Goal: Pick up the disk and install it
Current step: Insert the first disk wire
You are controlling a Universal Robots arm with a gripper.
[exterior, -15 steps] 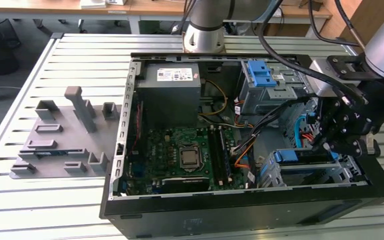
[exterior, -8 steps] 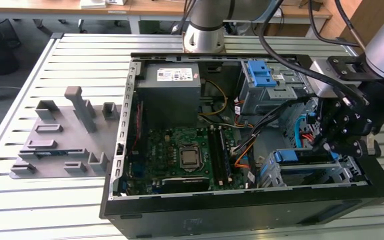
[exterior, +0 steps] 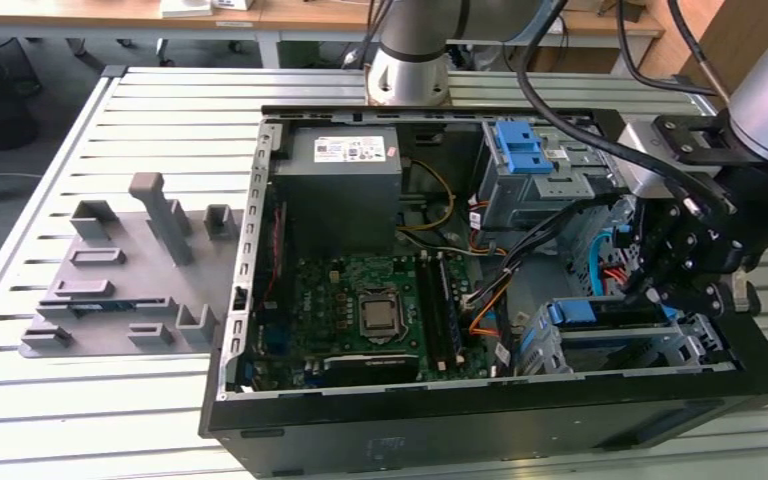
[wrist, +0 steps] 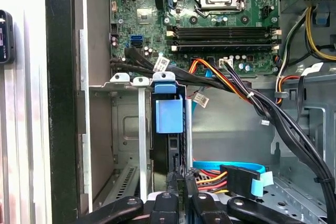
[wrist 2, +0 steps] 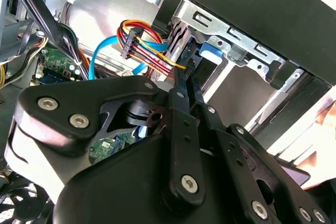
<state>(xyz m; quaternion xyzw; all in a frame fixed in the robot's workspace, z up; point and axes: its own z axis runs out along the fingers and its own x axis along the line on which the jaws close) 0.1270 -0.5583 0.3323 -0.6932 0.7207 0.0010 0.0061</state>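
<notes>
The disk [exterior: 607,313] stands on edge in the drive cage [exterior: 684,350] at the front corner of the open computer case, on the exterior view's right. Its blue carrier tab [wrist: 169,114] and dark edge [wrist: 167,153] show between the cage's metal rails in the first wrist view. My gripper [exterior: 651,290] hangs just over the cage. In both wrist views its two black fingers [wrist 2: 181,90] run close together, with the tips [wrist: 184,178] at the disk's near end beside the blue carrier [wrist 2: 210,53]. I hold the disk's edge between the fingers.
Orange, red and blue cables [wrist 2: 137,43] and a black plug [wrist: 239,178] lie beside the cage. The motherboard [exterior: 357,300], a grey box with a sticker [exterior: 344,170] and a blue bracket [exterior: 524,150] sit in the case. A grey fixture [exterior: 117,270] lies on the table. A hand [wrist 2: 325,124] is nearby.
</notes>
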